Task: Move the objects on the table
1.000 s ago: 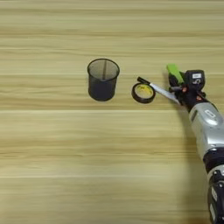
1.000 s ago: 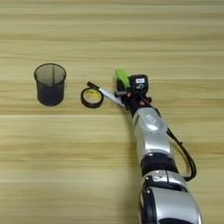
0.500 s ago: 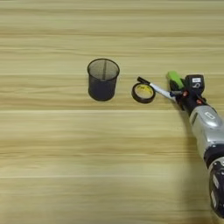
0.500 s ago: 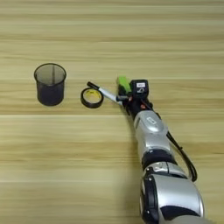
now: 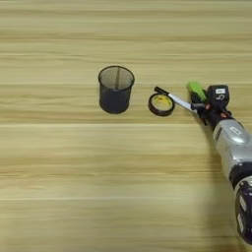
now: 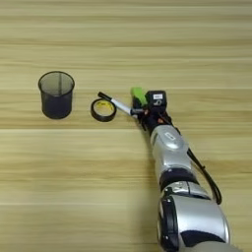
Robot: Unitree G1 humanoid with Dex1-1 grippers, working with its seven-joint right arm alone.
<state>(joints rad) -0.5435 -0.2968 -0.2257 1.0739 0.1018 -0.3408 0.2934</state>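
Right of centre, the right gripper (image 6: 142, 114) sits over the marker's (image 6: 117, 104) end, the green block (image 6: 138, 94) right at it — fingers' state unclear.

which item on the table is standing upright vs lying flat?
The black wire-mesh pen cup, at far left, open mouth up. The tape roll and white marker both lie flat, nearer the gripper.

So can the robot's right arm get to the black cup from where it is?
Probably yes. The pen cup stands alone on open table; only the tape roll and white marker lie between it and the gripper.
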